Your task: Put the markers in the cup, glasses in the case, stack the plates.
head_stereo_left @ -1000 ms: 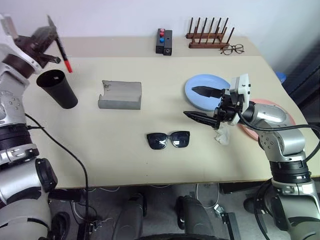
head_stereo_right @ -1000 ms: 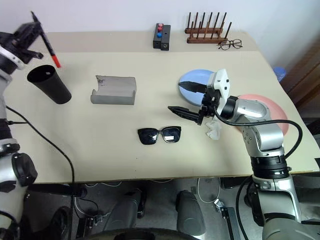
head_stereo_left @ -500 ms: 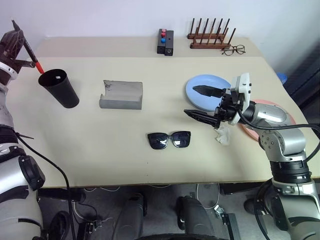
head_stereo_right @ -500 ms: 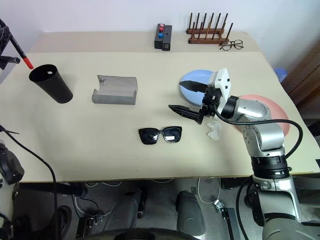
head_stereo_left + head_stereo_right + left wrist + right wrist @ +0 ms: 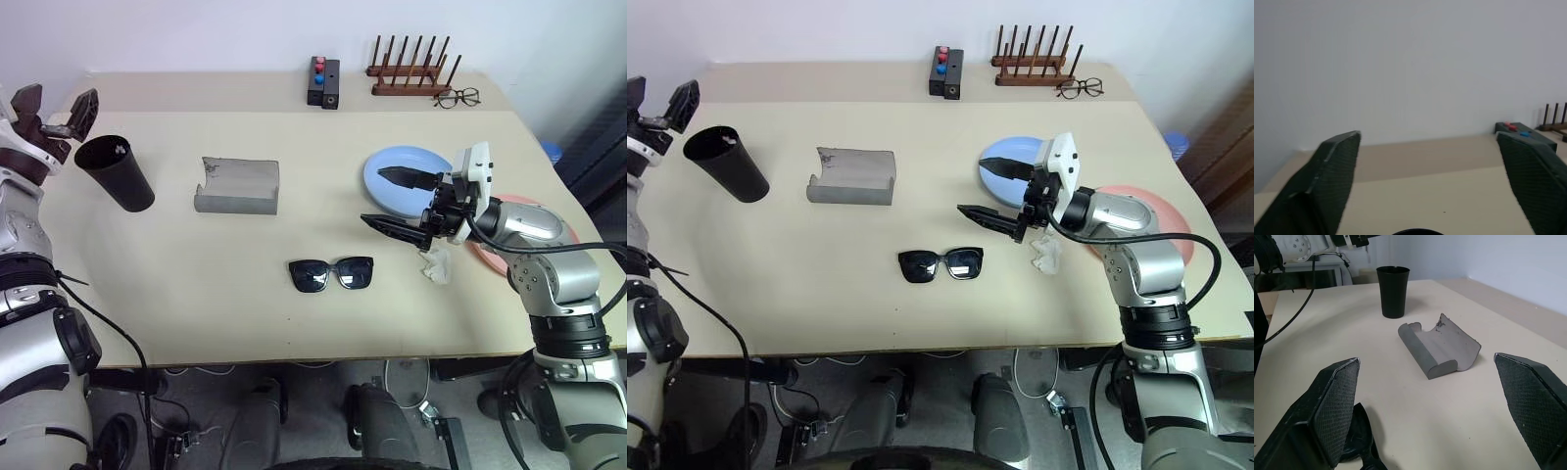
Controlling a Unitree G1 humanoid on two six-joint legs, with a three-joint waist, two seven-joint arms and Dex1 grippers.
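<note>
Lying nearest on the table (image 5: 196,294), black sunglasses (image 5: 331,273) sit just below and left of the right claw (image 5: 392,201), not touching. Right claw spread wide, empty, hovering level over table, fingers pointing left. Crumpled white scrap (image 5: 436,265) just under that claw's wrist. Light blue plate (image 5: 397,166) directly behind right claw; pink plate (image 5: 549,220) under its forearm, plates apart, not stacked. Grey case (image 5: 237,185) well left of right claw, flap open, empty. Black cup (image 5: 116,172) upright, just right of and below left claw (image 5: 54,108). Left claw spread, empty, above cup's rim. Marker tip maybe visible inside cup, hard to tell. Far edge: black box (image 5: 322,82), wooden rack (image 5: 409,69), wire spectacles (image 5: 457,97).
</note>
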